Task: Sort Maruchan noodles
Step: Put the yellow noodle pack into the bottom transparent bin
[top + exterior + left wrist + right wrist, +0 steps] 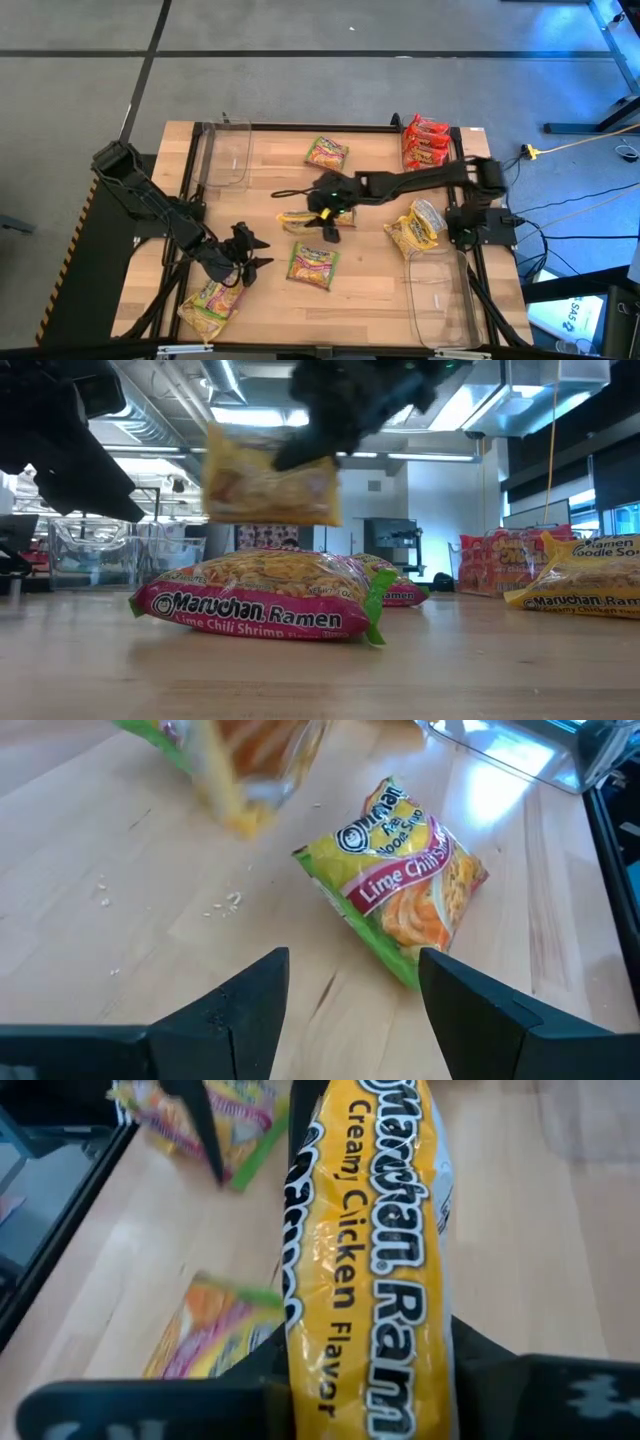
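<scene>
Held packet: yellow crinkly plastic noodle packet (370, 1260), printed "Creamy Chicken Flavor", lifted clear of the table at mid-table, clamped in the right gripper (325, 212).
Green-pink packets: crinkly plastic, "Lime Chili Shrimp". One (313, 265) flat at front centre; one (326, 152) flat near the back edge; one (211, 305) at the front-left corner.
Red-orange packets: stack of crinkly plastic packets (425, 141) at the back-right corner.
Other yellow packets: cluster (415, 229) right of centre, lying tilted on one another.

Glossy crinkled plastic yellow packet (370, 1250), matt pale wooden table (370, 275), clear smooth plastic bin (440, 295).
</scene>
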`<state>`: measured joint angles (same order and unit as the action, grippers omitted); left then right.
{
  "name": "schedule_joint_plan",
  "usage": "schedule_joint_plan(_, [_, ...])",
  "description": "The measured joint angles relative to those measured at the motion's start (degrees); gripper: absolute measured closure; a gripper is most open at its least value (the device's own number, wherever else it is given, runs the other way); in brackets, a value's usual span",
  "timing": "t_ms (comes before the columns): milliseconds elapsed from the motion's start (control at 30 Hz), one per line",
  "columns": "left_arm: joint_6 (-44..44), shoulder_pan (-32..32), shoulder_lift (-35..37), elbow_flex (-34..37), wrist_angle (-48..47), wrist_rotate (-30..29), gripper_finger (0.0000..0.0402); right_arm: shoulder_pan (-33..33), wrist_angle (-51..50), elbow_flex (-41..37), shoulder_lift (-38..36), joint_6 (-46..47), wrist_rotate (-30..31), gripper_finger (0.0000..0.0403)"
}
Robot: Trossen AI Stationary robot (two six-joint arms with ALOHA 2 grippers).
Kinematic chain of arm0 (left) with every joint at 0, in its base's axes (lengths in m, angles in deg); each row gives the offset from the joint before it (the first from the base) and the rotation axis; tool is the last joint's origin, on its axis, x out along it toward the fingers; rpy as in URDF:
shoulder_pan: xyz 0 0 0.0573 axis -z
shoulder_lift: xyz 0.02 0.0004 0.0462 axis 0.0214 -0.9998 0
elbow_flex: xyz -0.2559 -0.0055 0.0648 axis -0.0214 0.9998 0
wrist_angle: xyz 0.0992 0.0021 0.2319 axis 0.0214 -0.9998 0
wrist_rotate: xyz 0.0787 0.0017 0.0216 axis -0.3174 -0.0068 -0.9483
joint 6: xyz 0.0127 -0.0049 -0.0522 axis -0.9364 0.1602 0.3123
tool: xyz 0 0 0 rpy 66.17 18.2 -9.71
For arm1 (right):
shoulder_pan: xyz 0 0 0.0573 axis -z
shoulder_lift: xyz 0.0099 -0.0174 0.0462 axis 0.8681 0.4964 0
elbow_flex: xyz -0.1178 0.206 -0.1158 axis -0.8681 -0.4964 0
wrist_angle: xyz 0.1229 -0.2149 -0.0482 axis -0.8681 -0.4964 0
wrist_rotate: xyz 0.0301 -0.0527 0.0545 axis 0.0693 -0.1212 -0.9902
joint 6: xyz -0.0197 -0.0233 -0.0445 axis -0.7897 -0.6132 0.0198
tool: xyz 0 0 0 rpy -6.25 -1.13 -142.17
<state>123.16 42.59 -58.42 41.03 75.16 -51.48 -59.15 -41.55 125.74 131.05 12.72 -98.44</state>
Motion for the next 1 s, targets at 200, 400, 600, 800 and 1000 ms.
schedule_joint_plan(200, [-0.6, -1.7, 0.0, 0.0, 1.9, -0.2, 0.0184, -2.1, -1.2, -12.3, -13.3, 2.8, 2.1, 0.0306])
schedule_joint_plan(400, [-9.4, -4.6, -0.2, 0.0, 11.0, 1.3, 0.0184, -7.5, -9.0, -20.4, -29.3, 7.4, 7.6, 0.0305])
schedule_joint_plan(600, [-17.1, -8.1, -0.2, 0.0, 19.0, 4.7, 0.0184, -13.9, -22.5, -23.6, -44.1, 14.0, 13.8, 0.0304])
schedule_joint_plan(800, [-19.3, -10.3, -0.2, 0.0, 20.8, 6.2, 0.0184, -21.9, -29.8, -27.0, -56.5, 25.9, 19.2, 0.0304])
schedule_joint_plan(1000, [-19.5, -10.9, -0.3, 0.0, 21.3, 6.3, 0.0184, -32.8, -33.1, -32.2, -66.2, 40.6, 23.7, 0.0304])
